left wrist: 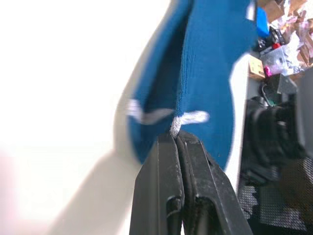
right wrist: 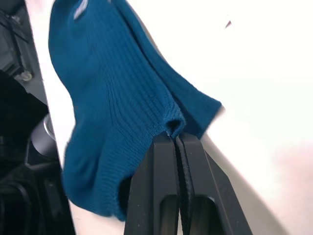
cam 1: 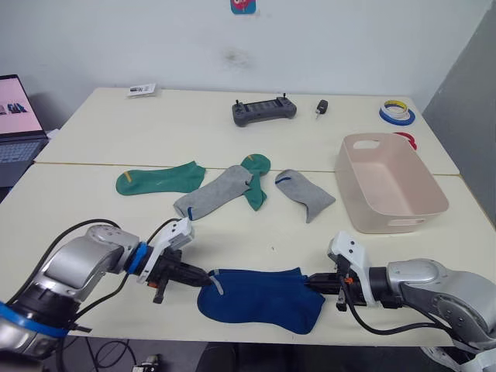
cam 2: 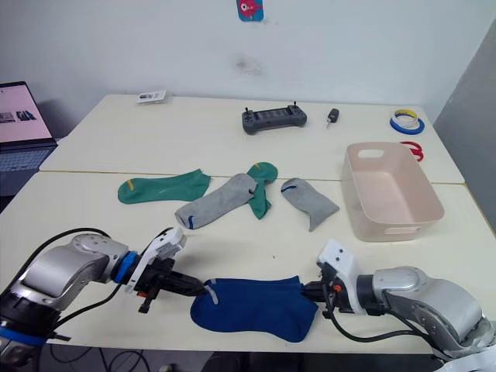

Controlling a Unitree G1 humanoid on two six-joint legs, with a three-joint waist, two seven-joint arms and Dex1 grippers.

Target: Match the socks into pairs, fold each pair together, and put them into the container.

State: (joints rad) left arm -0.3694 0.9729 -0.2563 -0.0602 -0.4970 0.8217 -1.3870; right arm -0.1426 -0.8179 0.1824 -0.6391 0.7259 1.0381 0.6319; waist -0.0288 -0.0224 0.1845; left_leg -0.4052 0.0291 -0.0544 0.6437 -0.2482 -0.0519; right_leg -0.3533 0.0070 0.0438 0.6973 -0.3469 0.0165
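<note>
Two royal blue socks lie stacked as a pair near the table's front edge. My left gripper is shut on the pair's left end, and my right gripper is shut on its right cuff. Farther back lie a green sock with a yellow stripe, a grey sock, a second green sock partly under that grey one, and another grey sock. The pale pink container stands at the right, with nothing in it.
A black controller and a small black object lie at the back of the table. Tape rolls sit at the back right, a laptop at the far left, and a small card at the back left.
</note>
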